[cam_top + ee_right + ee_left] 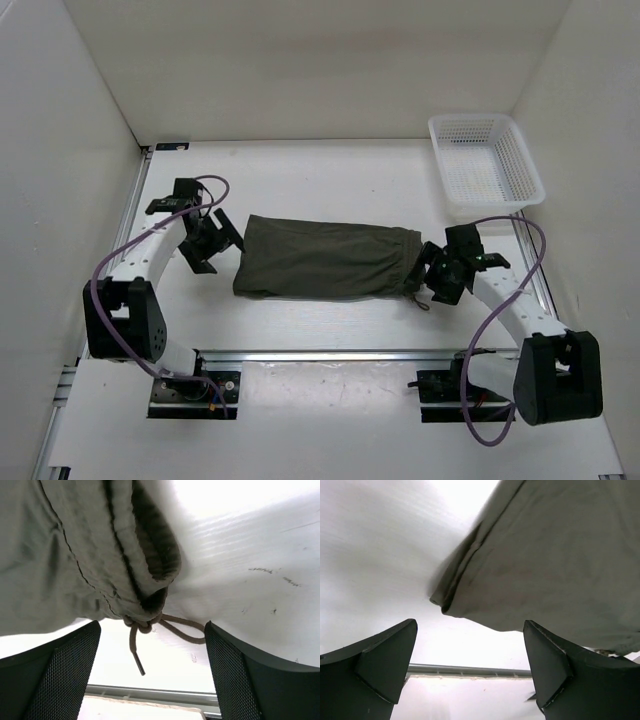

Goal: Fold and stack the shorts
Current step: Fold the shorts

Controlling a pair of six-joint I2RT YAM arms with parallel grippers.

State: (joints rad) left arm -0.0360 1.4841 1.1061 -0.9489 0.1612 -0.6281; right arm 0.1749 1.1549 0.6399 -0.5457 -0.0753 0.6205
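The dark olive-green shorts (325, 258) lie flat on the white table, folded into a long strip, leg hems at the left, gathered waistband at the right. My left gripper (212, 243) is open and empty just left of the hem corner (442, 602). My right gripper (432, 272) is open and empty just right of the waistband (150, 555). The tan drawstring (145, 632) hangs loose on the table between my right fingers (60, 680). Neither gripper touches the fabric.
A white mesh basket (484, 164) stands at the back right corner. White walls enclose the table on the left, back and right. An aluminium rail (340, 353) runs along the near edge, between the arm bases.
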